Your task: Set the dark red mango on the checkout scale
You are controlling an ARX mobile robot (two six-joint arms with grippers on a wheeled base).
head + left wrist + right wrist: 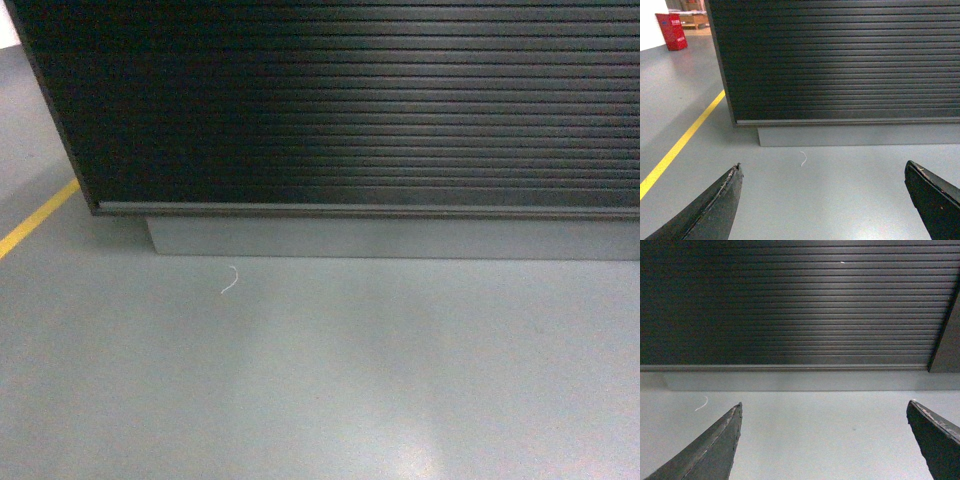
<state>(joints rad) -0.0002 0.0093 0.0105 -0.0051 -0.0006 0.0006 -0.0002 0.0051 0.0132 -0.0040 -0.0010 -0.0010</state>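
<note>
The checkout (380, 110) fills the upper part of the head view as a black, horizontally ribbed front panel on a grey plinth; its top is out of view. The same panel shows in the left wrist view (840, 65) and the right wrist view (790, 305). The dark red mango and the scale are out of view. My left gripper (822, 172) is open over bare grey floor, nothing between its fingers. My right gripper (824, 410) is open too, low over the floor and empty. Neither gripper appears in the head view.
Grey floor (320, 380) stretches in front of the counter. A yellow floor line (35, 220) runs at the left, past the counter's left corner. A small white thread (230, 280) lies on the floor. A red box (672, 31) stands far back left.
</note>
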